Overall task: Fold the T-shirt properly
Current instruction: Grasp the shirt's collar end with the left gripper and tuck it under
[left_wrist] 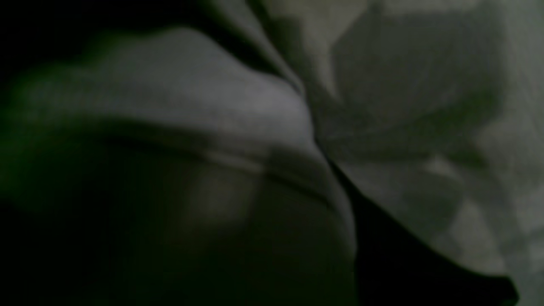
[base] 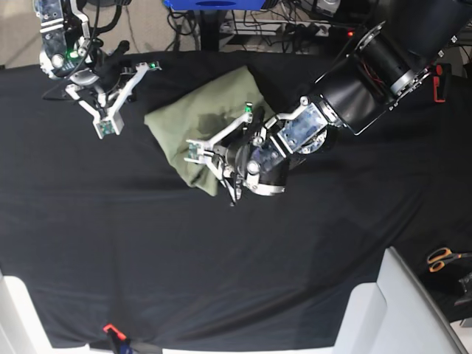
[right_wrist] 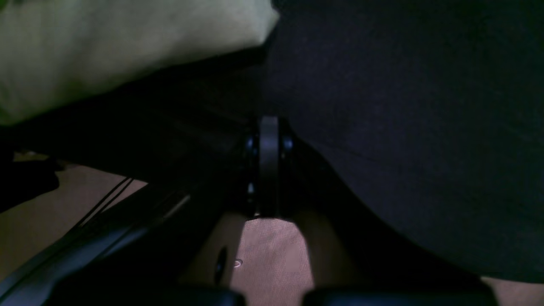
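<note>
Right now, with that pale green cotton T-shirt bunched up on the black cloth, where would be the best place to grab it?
Probably the pale green cotton T-shirt's free corner on the base view's left, pinched from that open side: its edge lies flat and clear, while the left gripper crowds the near edge.

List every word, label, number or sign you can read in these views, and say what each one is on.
None can be read in any view.
T-shirt: plain green cloth, no print showing; the left wrist view of it is dark and blurred.
Black tablecloth: bare of any marking.
Small green-lit boards on the left gripper and right gripper: too small to make out any lettering.
Scissors at the table's edge: no visible marking.
</note>
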